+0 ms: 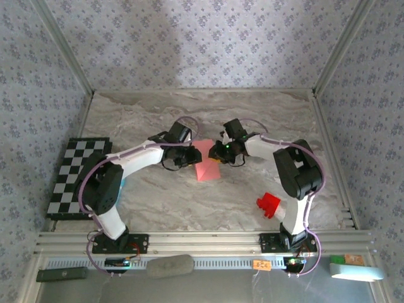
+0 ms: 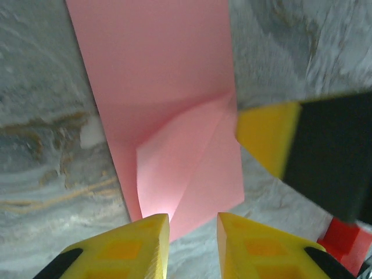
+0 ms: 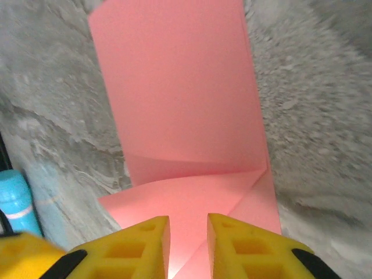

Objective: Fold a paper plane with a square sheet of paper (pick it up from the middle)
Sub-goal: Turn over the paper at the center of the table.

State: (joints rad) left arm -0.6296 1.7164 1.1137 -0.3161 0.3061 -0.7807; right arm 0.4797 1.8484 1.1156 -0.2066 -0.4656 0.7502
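From above, we see the partly folded sheet of paper [image 1: 205, 163] lying mid-counter [image 1: 189, 208], between the left end effector [image 1: 189, 155] and the right end effector [image 1: 219, 153]. In the left wrist view, the left end effector [image 2: 193, 224] stands narrowly apart at the sheet's [image 2: 168, 87] near corner. In the right wrist view, the right end effector [image 3: 188, 226] shows a similar narrow gap over the sheet [image 3: 180, 87].

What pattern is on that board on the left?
The board is black-and-white chequered; top external view.
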